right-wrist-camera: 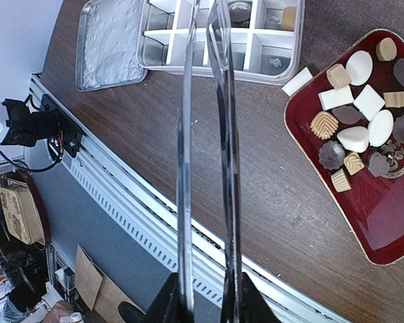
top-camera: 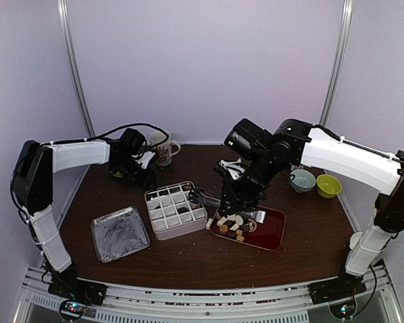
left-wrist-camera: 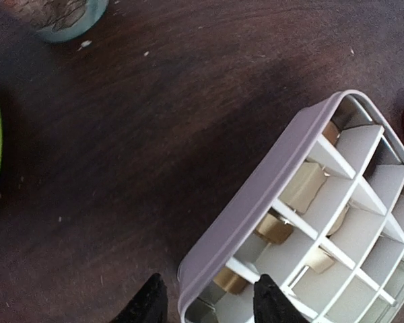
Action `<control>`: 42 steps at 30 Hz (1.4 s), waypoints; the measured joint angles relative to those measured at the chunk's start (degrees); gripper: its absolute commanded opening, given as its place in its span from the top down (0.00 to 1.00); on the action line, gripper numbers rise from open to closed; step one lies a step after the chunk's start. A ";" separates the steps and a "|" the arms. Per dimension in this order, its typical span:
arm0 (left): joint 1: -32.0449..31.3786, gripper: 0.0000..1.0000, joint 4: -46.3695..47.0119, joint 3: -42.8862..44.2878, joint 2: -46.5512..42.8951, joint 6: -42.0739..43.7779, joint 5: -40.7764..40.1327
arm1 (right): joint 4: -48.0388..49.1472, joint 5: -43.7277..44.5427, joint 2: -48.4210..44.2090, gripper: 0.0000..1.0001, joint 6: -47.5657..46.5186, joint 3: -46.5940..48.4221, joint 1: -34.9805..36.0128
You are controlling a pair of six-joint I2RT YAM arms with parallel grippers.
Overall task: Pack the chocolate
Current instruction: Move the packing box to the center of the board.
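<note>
Left hand (left-wrist-camera: 209, 306): released, astride the divider box (left-wrist-camera: 256, 202) rim.
Right hand (right-wrist-camera: 205, 299): clenched on metal tongs (right-wrist-camera: 203, 134).
Chocolate (right-wrist-camera: 368, 102): on red tray (right-wrist-camera: 384, 229) beside tongs; several pieces in box cells.

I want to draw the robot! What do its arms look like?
The left arm and right arm have long white shells and chunky black joints. Black cables loop over the left arm. The left end effector and right end effector each have two black fingers.
</note>
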 measured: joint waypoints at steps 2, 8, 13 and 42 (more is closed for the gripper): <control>0.00 0.57 0.04 2.47 2.71 5.70 1.20 | -0.09 0.02 0.13 0.75 -0.09 0.13 -0.02; 0.00 0.69 0.31 10.73 9.38 15.87 4.28 | -1.14 0.02 0.13 0.74 -0.96 0.13 -0.42; -0.07 0.68 -1.29 13.99 13.44 22.38 6.21 | -1.60 0.02 0.13 0.74 -1.16 0.20 -0.72; -0.02 0.66 -3.65 2.51 0.83 23.98 14.36 | -2.03 0.02 0.57 0.74 -1.38 0.31 -0.94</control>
